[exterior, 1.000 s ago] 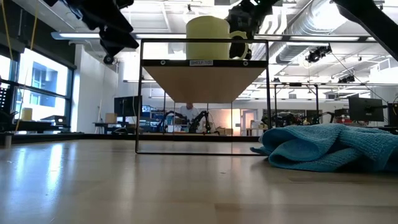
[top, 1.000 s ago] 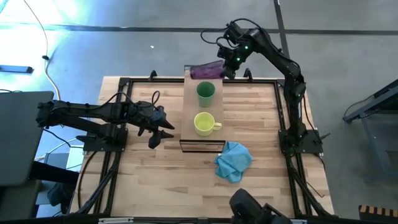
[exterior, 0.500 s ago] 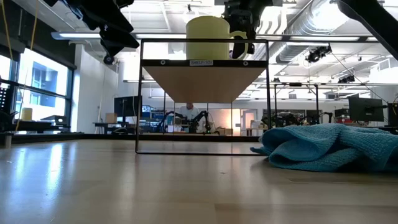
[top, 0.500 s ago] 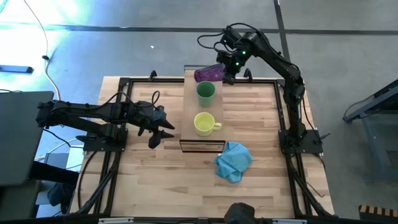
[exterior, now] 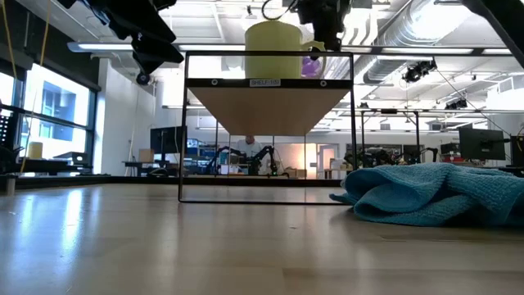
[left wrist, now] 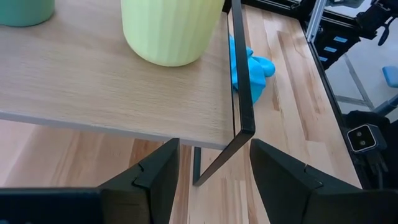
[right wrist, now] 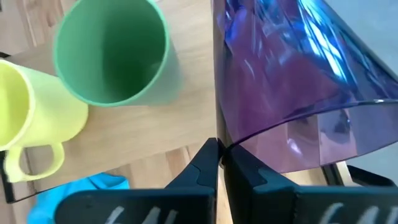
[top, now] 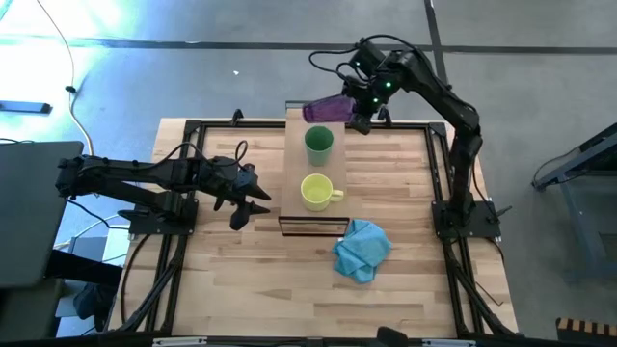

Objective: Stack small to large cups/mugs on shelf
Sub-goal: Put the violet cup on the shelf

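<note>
Left gripper (top: pixel 249 200) idle at nine o'clock of the desk (top: pixel 241 270), jaws open on nothing. Centre, on the shelf (top: pixel 294 173): yellow mug (top: pixel 316 192), green cup (top: pixel 319 142) at its twelve o'clock. At one o'clock, right gripper (top: pixel 359 108), jaws pinched on the rim of the tilted purple tumbler (top: pixel 326 109) above the shelf's far end. Thin hold; possible slip, topple off the edge, or knock against the green cup.

On the shelf (top: pixel 294 189), the handled mug (top: pixel 316 192) sits nearest the cloth (top: pixel 362 248) (on the tabletop); handleless cup (top: pixel 319 143) behind, tumbler (top: pixel 325 109) seemingly beyond.
</note>
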Available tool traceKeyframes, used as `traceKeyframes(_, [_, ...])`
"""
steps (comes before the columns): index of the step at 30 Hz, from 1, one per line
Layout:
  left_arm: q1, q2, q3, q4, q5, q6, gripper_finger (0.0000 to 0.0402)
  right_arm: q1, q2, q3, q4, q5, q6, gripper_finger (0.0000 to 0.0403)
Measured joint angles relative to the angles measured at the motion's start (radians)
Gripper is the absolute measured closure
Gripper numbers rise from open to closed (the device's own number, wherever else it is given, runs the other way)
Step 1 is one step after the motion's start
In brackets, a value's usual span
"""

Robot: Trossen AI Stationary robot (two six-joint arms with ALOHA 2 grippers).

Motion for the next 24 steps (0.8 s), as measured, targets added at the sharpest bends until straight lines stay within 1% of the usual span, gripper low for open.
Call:
traceKeyframes(8, [0.000,0.000,0.000,0.028,0.000,0.000,0.0218,0.022,-0.054,0.000,0.000,0.065,0.065,0.0403])
traceKeyframes(13, [0.000,0.000,0.000,0.028,0.000,0.000,0.0218,0.021,-0.099,-0.015,0.001,0.073,0.109,0.0403])
traceKeyframes(18, [0.000,0.000,0.000,0.027,0.000,0.002,0.0218,0.022,-0.150,-0.100,0.001,0.103,0.149,0.0403])
traceKeyframes(24, [0.000,0.000,0.000,0.027,0.000,0.008,0.0218,0.021,-0.230,-0.278,0.001,0.116,0.179,0.0403])
